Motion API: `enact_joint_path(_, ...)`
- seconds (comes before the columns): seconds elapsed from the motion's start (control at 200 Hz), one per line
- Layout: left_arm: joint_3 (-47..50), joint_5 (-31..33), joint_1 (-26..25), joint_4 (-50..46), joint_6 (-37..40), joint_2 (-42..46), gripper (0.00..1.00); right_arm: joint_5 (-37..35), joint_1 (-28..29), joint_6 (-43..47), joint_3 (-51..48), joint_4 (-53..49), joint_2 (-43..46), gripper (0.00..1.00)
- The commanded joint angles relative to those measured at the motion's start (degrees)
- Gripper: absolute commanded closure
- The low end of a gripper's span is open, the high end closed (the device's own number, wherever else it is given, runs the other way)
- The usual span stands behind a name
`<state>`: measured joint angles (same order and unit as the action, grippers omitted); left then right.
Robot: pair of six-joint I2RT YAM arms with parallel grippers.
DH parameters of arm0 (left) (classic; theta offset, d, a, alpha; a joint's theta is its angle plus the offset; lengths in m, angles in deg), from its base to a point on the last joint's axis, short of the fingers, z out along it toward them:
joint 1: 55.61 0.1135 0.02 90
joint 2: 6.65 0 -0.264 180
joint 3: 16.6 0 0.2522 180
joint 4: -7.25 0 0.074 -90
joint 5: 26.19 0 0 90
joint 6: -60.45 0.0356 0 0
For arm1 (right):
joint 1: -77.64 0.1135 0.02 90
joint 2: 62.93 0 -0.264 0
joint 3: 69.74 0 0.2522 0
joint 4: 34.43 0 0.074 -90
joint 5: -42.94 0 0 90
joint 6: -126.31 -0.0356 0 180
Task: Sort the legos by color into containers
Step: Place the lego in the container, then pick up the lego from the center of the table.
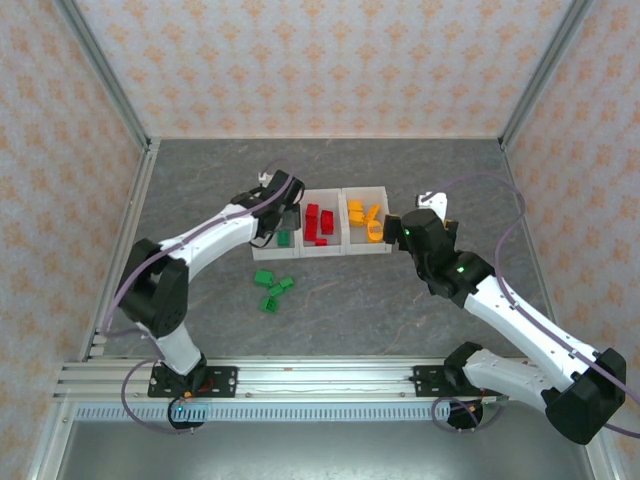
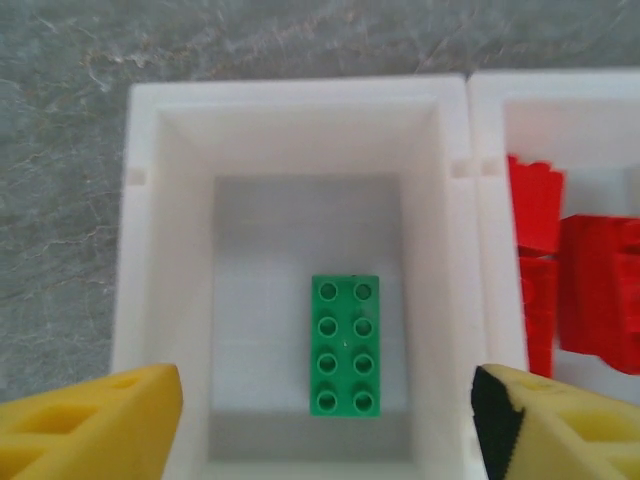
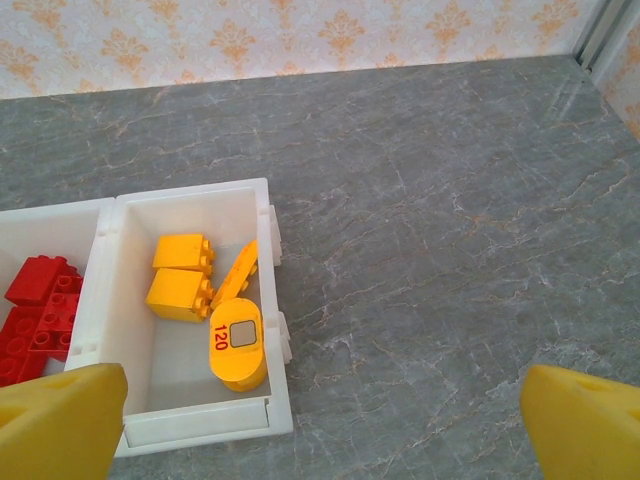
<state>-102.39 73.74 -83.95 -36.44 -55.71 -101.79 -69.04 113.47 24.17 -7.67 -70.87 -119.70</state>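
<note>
Left gripper (image 2: 325, 420) gapes over one green lego (image 2: 345, 345); top view adds loose legos (image 1: 272, 290).

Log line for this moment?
left gripper open above left translucent white bin | green studded brick inside | right gripper open beside orange-yellow bricks' bin | green bricks loose on table

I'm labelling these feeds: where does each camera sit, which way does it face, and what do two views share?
Top external: above and behind the bases, looking down on the table; both arms, left gripper and right gripper show.
Left wrist: over the left bin, looking down at a green lego; its open fingers show.
Right wrist: tilted down toward the right bin; its open fingers show.
Shared: both wrist views catch red legos.
</note>
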Motion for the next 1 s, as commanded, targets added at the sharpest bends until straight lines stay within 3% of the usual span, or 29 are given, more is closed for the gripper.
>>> enact_joint_path(0.0, 3.6, -1.4, 0.5, 1.2, 1.0, 6.7, 0.14, 0.2, -0.2, 0.4, 0.0, 0.6, -0.4, 0.0)
enact_joint_path(0.13, 7.5, -1.9, 0.5, 0.7, 0.3, 12.2, 0.04, 0.7, -0.2, 0.6, 0.4, 0.4, -1.5, 0.0)
enact_joint_path(0.501, 22.8, -3.9, -2.6, -0.6, -4.7, 21.4, 0.01, 1.7, -0.3, 0.6, 0.2, 1.1, -2.1, 0.0)
enact_joint_path(0.806, 29.9, -9.6, -5.3, 3.9, -4.9, 20.2, 0.04, 2.5, -0.2, 0.8, 0.1, 1.3, -2.9, 0.0)
enact_joint_path(0.996, 29.9, -8.1, -4.4, 4.1, -3.7, 15.6, 0.06, 2.4, -0.2, 0.7, 0.2, 0.7, -3.1, 0.0)
